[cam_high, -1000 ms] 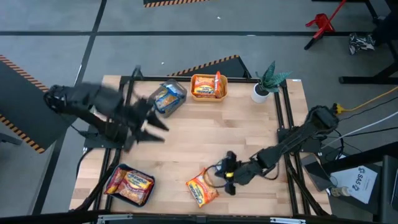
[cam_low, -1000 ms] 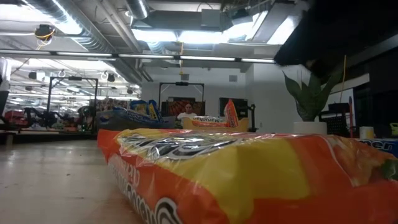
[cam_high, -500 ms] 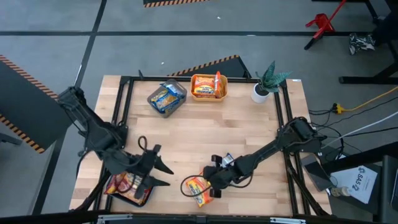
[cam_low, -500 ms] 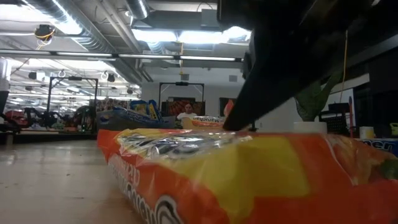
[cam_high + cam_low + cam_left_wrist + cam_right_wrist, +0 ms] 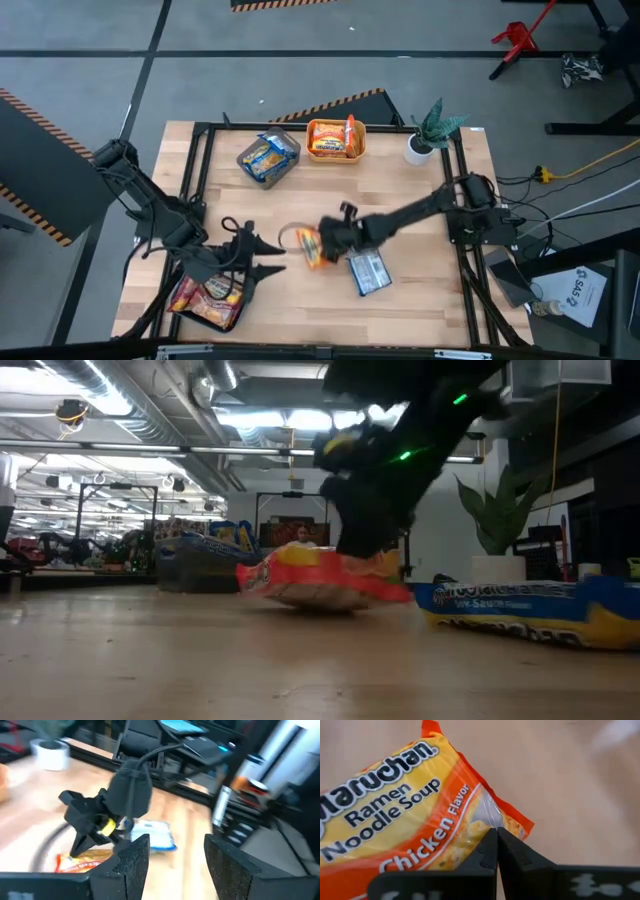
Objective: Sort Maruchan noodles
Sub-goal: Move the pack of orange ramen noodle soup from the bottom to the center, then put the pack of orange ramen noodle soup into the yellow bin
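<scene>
High view: the right gripper (image 5: pixel 322 240) is seen near the table's middle, its shut jaws pushing against an orange chicken ramen packet (image 5: pixel 308 246). The packet's long axis runs roughly from the far edge toward the near edge, slightly tilted. A blue ramen packet (image 5: pixel 368 272) lies flat just beside it on the right arm's side, apart from the orange one, its long axis running in much the same direction. The left gripper (image 5: pixel 268 258) is held over the left front of the table with jaws spread and nothing between them, next to a dark bin (image 5: pixel 210 300) of red-pink packets. At the far edge a grey bin (image 5: pixel 268 157) with blue packets, an orange bin (image 5: pixel 335 139) with orange packets and a potted plant (image 5: pixel 430 131) are noted, well apart from both grippers.

Low view: the orange packet (image 5: pixel 322 577) is seen under the right gripper, lying nearly level; whether it touches the wood cannot be told. The blue packet (image 5: pixel 520 608) rests flat on the table (image 5: pixel 200 660) beside it.

Left wrist view: the left fingers (image 5: pixel 131 865) stand apart; beyond them the right gripper (image 5: pixel 82 840), the orange packet (image 5: pixel 85 861) and the blue packet (image 5: pixel 152 834) are visible.

Right wrist view: the fingers (image 5: pixel 492 852) are pressed together with nothing between them, at the packet's crimped end (image 5: pixel 502 820); the "Chicken Flavor" lettering runs diagonally.
</scene>
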Tool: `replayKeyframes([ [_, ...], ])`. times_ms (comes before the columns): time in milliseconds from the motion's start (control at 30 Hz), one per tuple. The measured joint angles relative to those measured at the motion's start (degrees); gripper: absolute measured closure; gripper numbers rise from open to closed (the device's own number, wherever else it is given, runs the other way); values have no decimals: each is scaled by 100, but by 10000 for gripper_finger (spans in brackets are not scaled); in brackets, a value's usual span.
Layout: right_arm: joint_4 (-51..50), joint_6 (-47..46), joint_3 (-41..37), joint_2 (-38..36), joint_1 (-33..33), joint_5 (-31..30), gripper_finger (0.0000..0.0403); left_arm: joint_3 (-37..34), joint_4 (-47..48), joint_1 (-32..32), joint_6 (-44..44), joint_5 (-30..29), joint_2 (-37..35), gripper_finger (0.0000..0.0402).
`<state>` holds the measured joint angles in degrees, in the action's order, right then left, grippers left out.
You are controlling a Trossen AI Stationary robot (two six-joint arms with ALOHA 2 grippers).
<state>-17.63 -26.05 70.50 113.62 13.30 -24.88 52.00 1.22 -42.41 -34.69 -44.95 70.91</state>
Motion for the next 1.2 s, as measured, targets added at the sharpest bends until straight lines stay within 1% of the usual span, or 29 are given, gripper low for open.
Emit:
replayKeyframes([
  [67,18,77,-2,-15,-208,10,403,-8,57,104,-100,-180,-3,219],
  [133,-25,110,-18,-163,-241,1,403,-10,132,278,-319,-103,-33,219],
  [200,-11,172,-14,-460,-147,-35,403,-10,122,536,-614,169,-57,219],
  [267,-53,237,6,-791,-17,-261,403,-10,173,850,-769,584,-61,219],
  [333,-202,239,4,-1030,107,-511,403,-10,450,1186,-848,895,-99,219],
  [400,-252,215,2,-1167,205,-548,403,-8,721,1571,-964,1160,-105,219],
  [500,-86,196,-65,-1153,414,-480,403,-10,1149,2197,-1019,1649,-96,219],
  [567,336,122,-320,-1037,485,-448,403,-6,1322,2606,-1013,2071,-90,219],
  [633,779,13,-781,-1025,483,-447,403,-40,1517,2913,-968,2364,-76,219],
  [767,2468,-69,-1748,-1121,289,-471,403,-111,1454,3358,-844,2981,-87,219],
  [833,3234,-44,-2039,-1126,61,-289,403,-144,1471,3490,-867,3282,-90,219],
  [900,3554,66,-2195,-1134,-263,0,403,-167,1313,3499,-909,3365,-87,219],
  [1000,3615,330,-2180,-1011,-700,478,403,-277,1185,3342,-1011,3358,-80,219],
  [1200,3672,742,-2191,-898,-1290,1227,403,-362,1180,3034,-1271,3174,-76,219],
])
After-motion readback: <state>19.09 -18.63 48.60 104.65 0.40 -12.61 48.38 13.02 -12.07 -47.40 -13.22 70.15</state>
